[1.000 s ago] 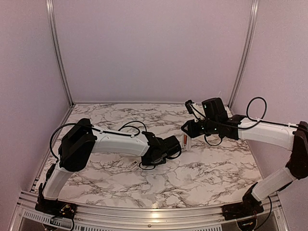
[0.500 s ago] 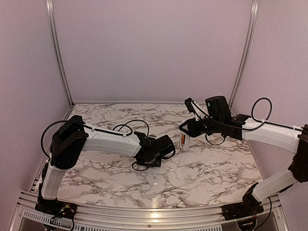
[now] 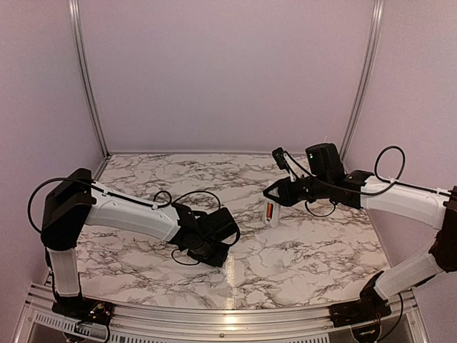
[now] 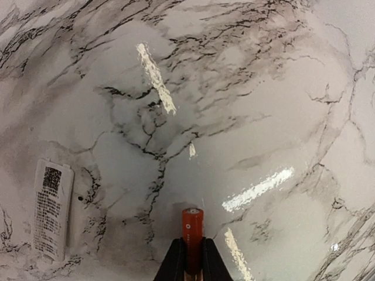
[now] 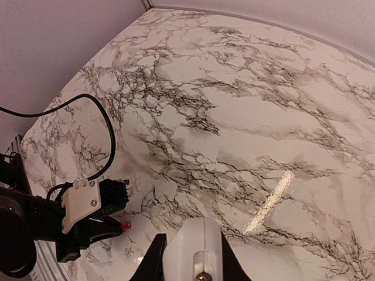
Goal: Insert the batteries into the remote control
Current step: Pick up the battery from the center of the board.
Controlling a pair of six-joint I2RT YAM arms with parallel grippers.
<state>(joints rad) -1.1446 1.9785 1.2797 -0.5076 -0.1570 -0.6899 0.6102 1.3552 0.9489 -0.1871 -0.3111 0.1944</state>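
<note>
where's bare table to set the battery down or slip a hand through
Bare marble table along the back wall, and front right between the remote control and the right arm's base. Crowded mid-table: the left gripper shut on a battery, a white cover piece near it.

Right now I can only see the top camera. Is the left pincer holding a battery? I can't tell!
Observer: Yes. The left wrist view shows an orange battery pinched in the left pincer, its end poking out.
Operator: What's lying near it?
Observer: A small white cover, flat on the table, printed label up, left of the battery in that view.
Operator: And the other arm's grip?
Observer: The right wrist view shows the right pincer clamped on the remote, squeezing both sides of its rounded white end.
</note>
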